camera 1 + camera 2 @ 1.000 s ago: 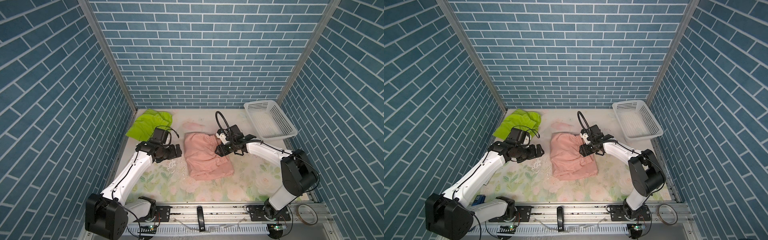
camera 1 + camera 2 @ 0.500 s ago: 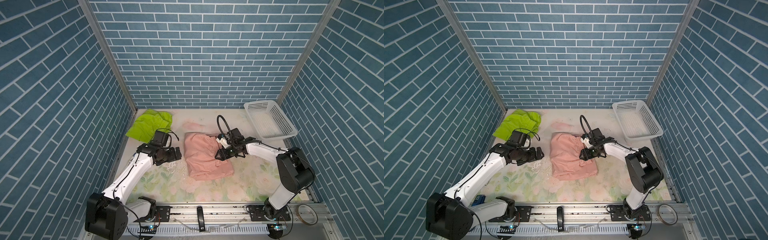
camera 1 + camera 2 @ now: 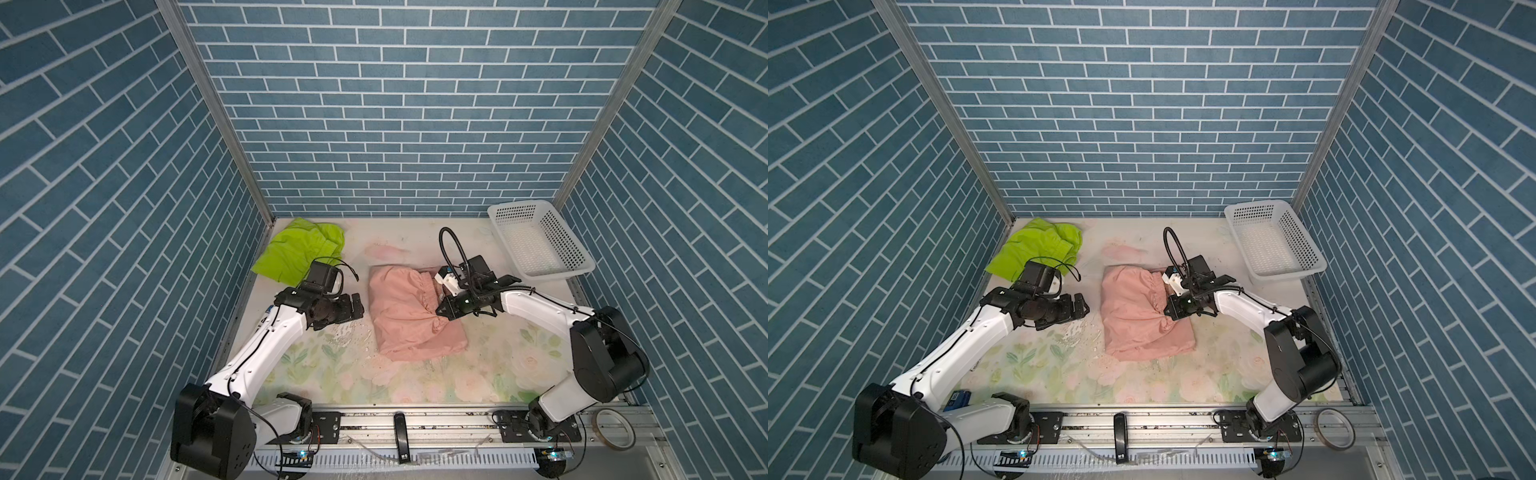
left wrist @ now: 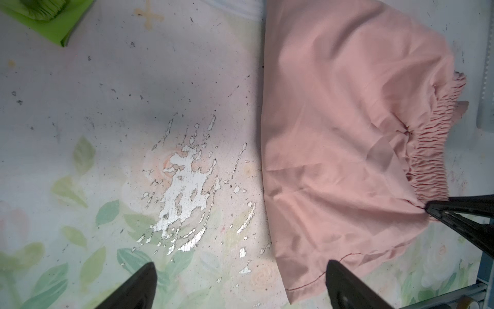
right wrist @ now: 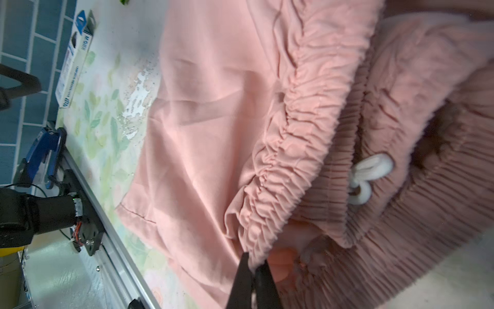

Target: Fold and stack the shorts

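One floral tabletop (image 3: pixel 316 374) holds two pairs of thin fabric shorts: the salmon pink pair (image 3: pixel 407 320) at centre, the lime green pair (image 3: pixel 299 249) in the far left corner. One white perforated plastic basket (image 3: pixel 571 245) sits far right. The right gripper (image 5: pixel 252 270) pinches the pink gathered waistband (image 5: pixel 280 160); the left gripper (image 3: pixel 355 305) gapes wide, empty, beside the pink pair.

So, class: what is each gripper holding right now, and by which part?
The right gripper is shut on the pink shorts, pinching the gathered waistband. The left gripper is open and holds nothing.

Print on the small blue-and-white box (image 5: pixel 76 57) is too blurred to read.
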